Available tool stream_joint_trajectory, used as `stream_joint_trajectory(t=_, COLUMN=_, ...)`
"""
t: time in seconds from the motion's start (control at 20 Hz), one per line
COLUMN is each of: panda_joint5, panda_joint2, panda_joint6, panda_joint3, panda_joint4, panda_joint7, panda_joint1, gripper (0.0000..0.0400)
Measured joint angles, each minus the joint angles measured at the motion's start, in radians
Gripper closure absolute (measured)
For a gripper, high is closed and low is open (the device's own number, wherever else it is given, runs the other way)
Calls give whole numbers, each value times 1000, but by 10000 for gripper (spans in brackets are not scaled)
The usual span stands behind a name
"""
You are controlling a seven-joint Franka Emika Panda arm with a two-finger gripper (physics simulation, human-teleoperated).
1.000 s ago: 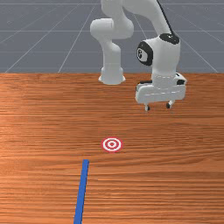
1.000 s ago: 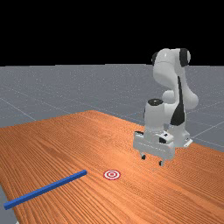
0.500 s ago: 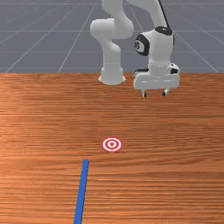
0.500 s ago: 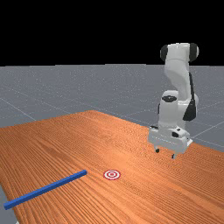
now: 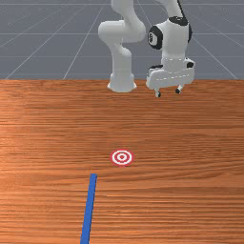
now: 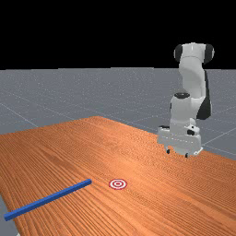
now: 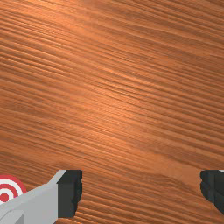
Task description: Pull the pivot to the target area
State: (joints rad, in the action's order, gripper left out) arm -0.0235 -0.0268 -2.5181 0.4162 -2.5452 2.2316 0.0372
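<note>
My gripper (image 5: 168, 93) hangs above the table at the front view's upper right, well apart from the bar. In the far view the gripper (image 6: 177, 154) is at the right, near the arm's base. Its two fingers stand wide apart in the wrist view, where the gripper (image 7: 141, 192) holds nothing. A long blue bar (image 5: 89, 207) lies flat at the front view's lower left; the far view has the blue bar (image 6: 48, 199) at lower left. The red-and-white target (image 5: 122, 157) lies just beyond the bar's inner end, toward the arm. Beside one finger, part of the target (image 7: 8, 192) appears.
The arm's base (image 5: 122, 82) stands at the table's far edge in the front view, to the left of the hand. The wooden table (image 6: 106, 147) has its near-left edge close to the bar's outer end in the far view.
My hand has moved back toward the table's arm-side edge and higher in both outer views, turning slightly. Bar and target lie where they were.
</note>
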Motion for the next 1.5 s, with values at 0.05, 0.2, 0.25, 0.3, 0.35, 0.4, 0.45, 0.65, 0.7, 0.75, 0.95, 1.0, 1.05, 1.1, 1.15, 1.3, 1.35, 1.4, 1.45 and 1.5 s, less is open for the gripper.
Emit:
stream_joint_trajectory(t=0.05, panda_joint5=-17, panda_joint2=-24, panda_joint6=-5, panda_joint3=4, panda_joint4=-27, panda_joint7=-76, panda_joint1=7, gripper=0)
stream_joint_trajectory(t=0.2, panda_joint5=38, panda_joint2=68, panda_joint6=-85, panda_joint3=12, panda_joint4=-22, panda_joint7=-138, panda_joint1=8, gripper=0)
stream_joint_trajectory(t=0.25, panda_joint5=50, panda_joint2=80, panda_joint6=-81, panda_joint3=19, panda_joint4=-7, panda_joint7=-181, panda_joint1=17, gripper=0)
stream_joint_trajectory(t=0.3, panda_joint5=59, panda_joint2=90, panda_joint6=-78, panda_joint3=25, panda_joint4=6, panda_joint7=-213, panda_joint1=27, gripper=0)
stream_joint_trajectory(t=0.35, panda_joint5=64, panda_joint2=97, panda_joint6=-76, panda_joint3=28, panda_joint4=14, panda_joint7=-248, panda_joint1=36, gripper=0)
stream_joint_trajectory(t=0.4, panda_joint5=70, panda_joint2=103, panda_joint6=-74, panda_joint3=31, panda_joint4=21, panda_joint7=-254, panda_joint1=41, gripper=0)
stream_joint_trajectory(t=0.45, panda_joint5=52, panda_joint2=98, panda_joint6=-49, panda_joint3=32, panda_joint4=29, panda_joint7=-269, panda_joint1=44, gripper=0)
stream_joint_trajectory(t=0.65, panda_joint5=-6, panda_joint2=4, panda_joint6=-89, panda_joint3=-33, panda_joint4=-82, panda_joint7=-237, panda_joint1=-15, gripper=0)
stream_joint_trajectory(t=0.7, panda_joint5=-19, panda_joint2=-18, panda_joint6=-93, panda_joint3=-62, panda_joint4=-109, panda_joint7=-179, panda_joint1=-44, gripper=0)
stream_joint_trajectory(t=0.75, panda_joint5=-26, panda_joint2=-36, panda_joint6=-96, panda_joint3=-93, panda_joint4=-130, panda_joint7=-112, panda_joint1=-72, gripper=0)
stream_joint_trajectory(t=0.95, panda_joint5=-25, panda_joint2=-64, panda_joint6=-101, panda_joint3=-186, panda_joint4=-164, panda_joint7=63, panda_joint1=-152, gripper=0)
stream_joint_trajectory(t=1.0, panda_joint5=-22, panda_joint2=-66, panda_joint6=-101, panda_joint3=-210, panda_joint4=-167, panda_joint7=115, panda_joint1=-172, gripper=0)
stream_joint_trajectory(t=1.05, panda_joint5=-1, panda_joint2=-16, panda_joint6=-87, panda_joint3=-218, panda_joint4=-106, panda_joint7=98, panda_joint1=-183, gripper=0)
stream_joint_trajectory(t=1.1, panda_joint5=17, panda_joint2=34, panda_joint6=-71, panda_joint3=-223, panda_joint4=-40, panda_joint7=102, panda_joint1=-183, gripper=0)
stream_joint_trajectory(t=1.15, panda_joint5=35, panda_joint2=93, panda_joint6=-48, panda_joint3=-229, panda_joint4=40, panda_joint7=96, panda_joint1=-181, gripper=0)
stream_joint_trajectory(t=1.3, panda_joint5=147, panda_joint2=263, panda_joint6=41, panda_joint3=-260, panda_joint4=291, panda_joint7=52, panda_joint1=-150, gripper=0)
stream_joint_trajectory(t=1.35, panda_joint5=98, panda_joint2=321, panda_joint6=39, panda_joint3=-248, panda_joint4=373, panda_joint7=102, panda_joint1=-163, gripper=0)
stream_joint_trajectory(t=1.4, panda_joint5=147, panda_joint2=402, panda_joint6=119, panda_joint3=-271, panda_joint4=511, panda_joint7=65, panda_joint1=-136, gripper=0)
stream_joint_trajectory(t=1.45, panda_joint5=159, panda_joint2=463, panda_joint6=159, panda_joint3=-280, panda_joint4=612, panda_joint7=58, panda_joint1=-124, gripper=0)
stream_joint_trajectory(t=1.5, panda_joint5=141, panda_joint2=526, panda_joint6=196, panda_joint3=-274, panda_joint4=715, panda_joint7=80, panda_joint1=-128, gripper=0)
